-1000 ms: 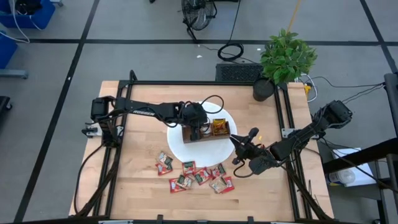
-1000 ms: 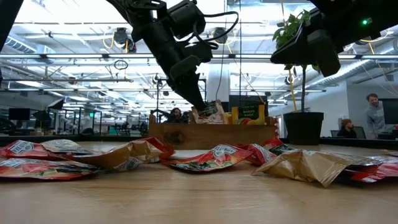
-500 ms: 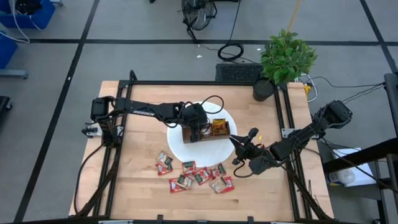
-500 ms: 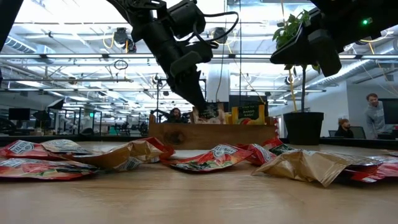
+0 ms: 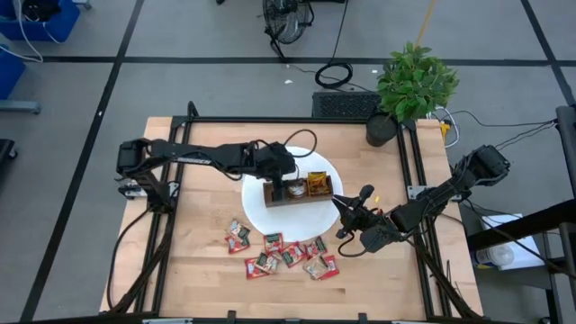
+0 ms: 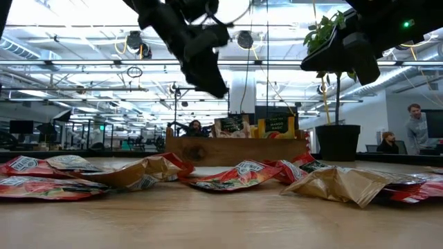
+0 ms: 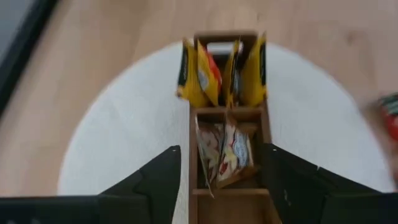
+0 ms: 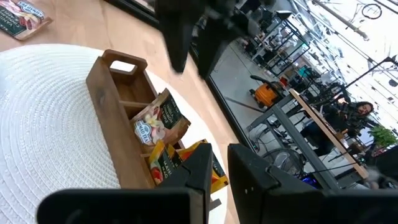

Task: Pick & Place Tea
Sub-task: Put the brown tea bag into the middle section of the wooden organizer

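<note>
Above the brown slatted wooden tray (image 7: 227,186) on the round white woven mat (image 5: 335,176), the left gripper (image 7: 221,180) hangs wide and empty. Tan crinkled tea sachets (image 7: 222,151) stand in its middle compartment, yellow ones (image 7: 219,70) beside. The right gripper (image 8: 219,168) waits nearly closed.

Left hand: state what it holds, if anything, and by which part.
Nothing. The left hand is open and empty above the wooden tray; the tan tea sachets stand free in the middle compartment.

tea: red and tan sachets (image 5: 286,256) scattered flat on table | tan sachets (image 7: 222,154) upright, middle compartment | yellow sachets (image 7: 219,71) upright, end compartment
</note>
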